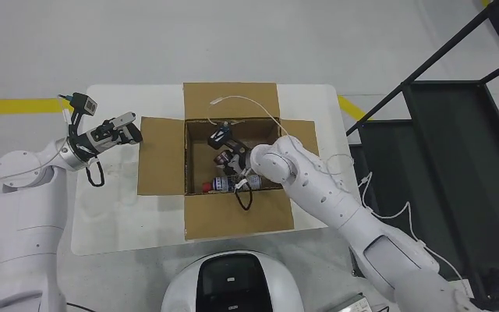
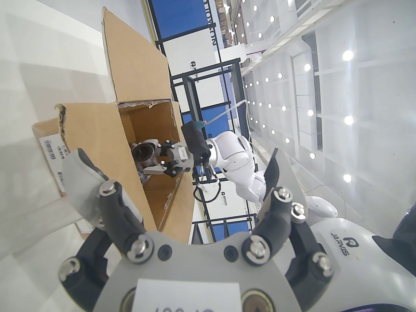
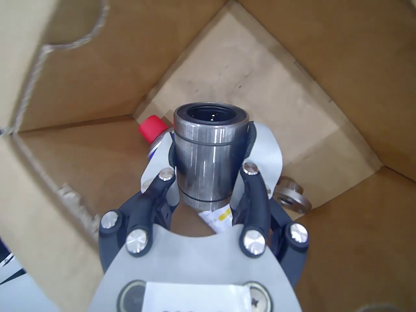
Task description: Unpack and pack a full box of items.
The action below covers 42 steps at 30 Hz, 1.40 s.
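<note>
An open cardboard box [image 1: 162, 156] stands in the middle of the white table, flaps spread. Inside it my right gripper [image 3: 211, 141] is shut on a steel cylinder bushing [image 3: 208, 150], held above the box floor. The left wrist view shows that same bushing [image 2: 143, 155] in the right gripper [image 2: 169, 160] through the box opening. Under it lies a spray can with a red cap [image 3: 152, 129], and a metal flange ring [image 3: 291, 198] rests on the box floor. My left gripper [image 1: 132, 131] hangs open over the table left of the box, fingers [image 2: 87, 176] wide apart and empty.
The spray can [image 1: 218, 185] lies along the box's near wall. A white cable [image 1: 249, 103] arcs over the far flap. A dark metal rack [image 1: 437, 132] stands to the right of the table. Bare table surface [image 1: 109, 210] lies left of the box.
</note>
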Motion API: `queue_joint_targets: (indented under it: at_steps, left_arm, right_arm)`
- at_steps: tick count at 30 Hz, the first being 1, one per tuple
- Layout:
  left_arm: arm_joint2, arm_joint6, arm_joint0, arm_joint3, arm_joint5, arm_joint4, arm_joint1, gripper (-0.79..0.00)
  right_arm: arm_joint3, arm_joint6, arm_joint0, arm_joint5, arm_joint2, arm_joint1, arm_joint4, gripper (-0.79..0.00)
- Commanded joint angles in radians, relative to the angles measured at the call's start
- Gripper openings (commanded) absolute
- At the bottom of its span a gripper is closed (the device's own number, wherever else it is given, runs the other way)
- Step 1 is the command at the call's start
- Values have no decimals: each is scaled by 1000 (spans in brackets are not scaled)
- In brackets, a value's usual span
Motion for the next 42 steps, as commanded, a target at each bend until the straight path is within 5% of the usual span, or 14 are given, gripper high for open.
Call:
queue_joint_targets:
  at_steps: [1, 14, 42]
  left_arm:
    - [0, 0, 0, 0, 0, 0, 0, 0]
    - [0, 0, 0, 0, 0, 0, 0, 0]
    - [0, 0, 0, 0, 0, 0, 0, 0]
  right_arm:
    - [-93, 4, -61, -12, 53, 21, -16, -785]
    - [-316, -252, -300, -91, 262, 78, -38, -785]
    - [-318, -258, -302, -93, 264, 79, -38, -785]
